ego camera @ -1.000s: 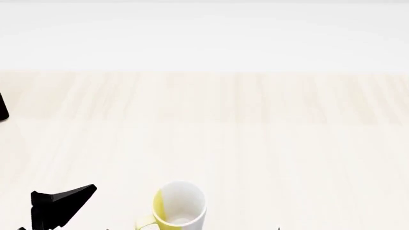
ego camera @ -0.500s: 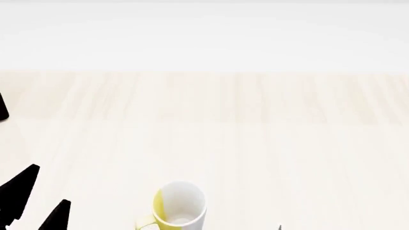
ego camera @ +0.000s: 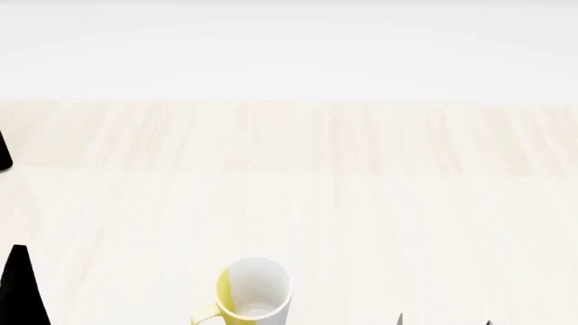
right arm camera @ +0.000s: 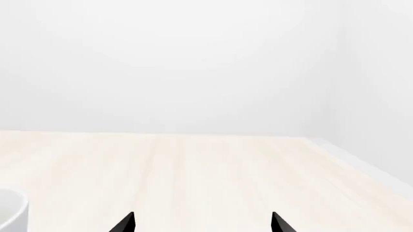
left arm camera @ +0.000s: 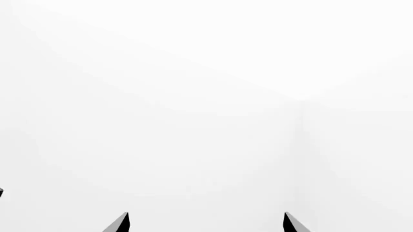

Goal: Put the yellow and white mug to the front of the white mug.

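Yellow and white mug [ego camera: 254, 291] on table [ego camera: 361, 203] near front edge, left of centre

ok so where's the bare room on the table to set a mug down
Everything beyond the yellow and white mug toward the table's far edge is bare, and both sides. The only crowding is the near edge: that mug, its white rim also seen by the right wrist camera.
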### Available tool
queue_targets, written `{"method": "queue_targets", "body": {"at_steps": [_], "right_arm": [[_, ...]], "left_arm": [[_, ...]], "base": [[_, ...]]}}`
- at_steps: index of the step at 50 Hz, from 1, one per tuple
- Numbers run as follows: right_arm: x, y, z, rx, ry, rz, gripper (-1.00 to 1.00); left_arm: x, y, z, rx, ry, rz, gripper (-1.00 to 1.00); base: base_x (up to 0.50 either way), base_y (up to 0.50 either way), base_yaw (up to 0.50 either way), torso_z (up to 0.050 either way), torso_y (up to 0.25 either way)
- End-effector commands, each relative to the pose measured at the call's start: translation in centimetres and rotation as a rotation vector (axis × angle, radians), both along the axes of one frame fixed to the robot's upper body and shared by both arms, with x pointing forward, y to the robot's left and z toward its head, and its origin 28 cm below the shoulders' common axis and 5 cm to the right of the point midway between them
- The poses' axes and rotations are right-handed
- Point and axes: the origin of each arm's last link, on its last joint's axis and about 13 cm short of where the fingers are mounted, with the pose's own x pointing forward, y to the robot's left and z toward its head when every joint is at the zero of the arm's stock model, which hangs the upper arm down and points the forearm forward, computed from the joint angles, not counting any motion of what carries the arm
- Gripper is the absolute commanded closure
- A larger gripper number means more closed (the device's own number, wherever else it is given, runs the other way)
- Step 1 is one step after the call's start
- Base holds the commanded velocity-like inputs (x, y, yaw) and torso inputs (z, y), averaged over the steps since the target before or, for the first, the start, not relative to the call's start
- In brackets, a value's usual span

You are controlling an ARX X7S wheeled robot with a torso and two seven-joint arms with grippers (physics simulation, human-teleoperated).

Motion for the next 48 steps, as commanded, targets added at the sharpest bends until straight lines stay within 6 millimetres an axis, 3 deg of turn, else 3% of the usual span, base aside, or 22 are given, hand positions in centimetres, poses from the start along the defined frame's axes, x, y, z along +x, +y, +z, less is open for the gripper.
{"method": "queue_targets", "body": {"at_steps": [1,6,10,16,38,48], "right_arm": [[-0.8,-0.4,0.9,-0.018,-0.085,-0.01,-1.0],[-0.8,-0.8,1.1,-0.003,-0.093,-0.066,-1.0],[-1.6,-1.0,2.2,0.002,-0.199,-0.111,-1.0],[-2.7,-1.5,3.4,0.025,-0.323,-0.165,-1.0],[-5.3,-2.1,5.2,0.052,-0.537,-0.219,-1.0],[-6.2,-2.4,5.6,0.045,-0.628,-0.224,-1.0]], "left_arm": [[-1.4,-0.5,0.0,-0.002,-0.024,0.15,-1.0],[-3.4,-1.1,0.8,0.039,-0.103,0.206,-1.0],[-5.0,-0.8,2.0,-0.039,-0.166,0.227,-1.0],[-6.1,-0.8,2.5,-0.075,-0.214,0.272,-1.0],[-8.3,-0.3,4.6,-0.082,-0.302,0.33,-1.0],[-8.1,0.3,4.7,-0.087,-0.306,0.398,-1.0]], "base": [[0.0,0.0,0.0,0.0,0.0],[0.0,0.0,0.0,0.0,0.0],[0.0,0.0,0.0,0.0,0.0],[0.0,0.0,0.0,0.0,0.0],[0.0,0.0,0.0,0.0,0.0],[0.0,0.0,0.0,0.0,0.0]]}}
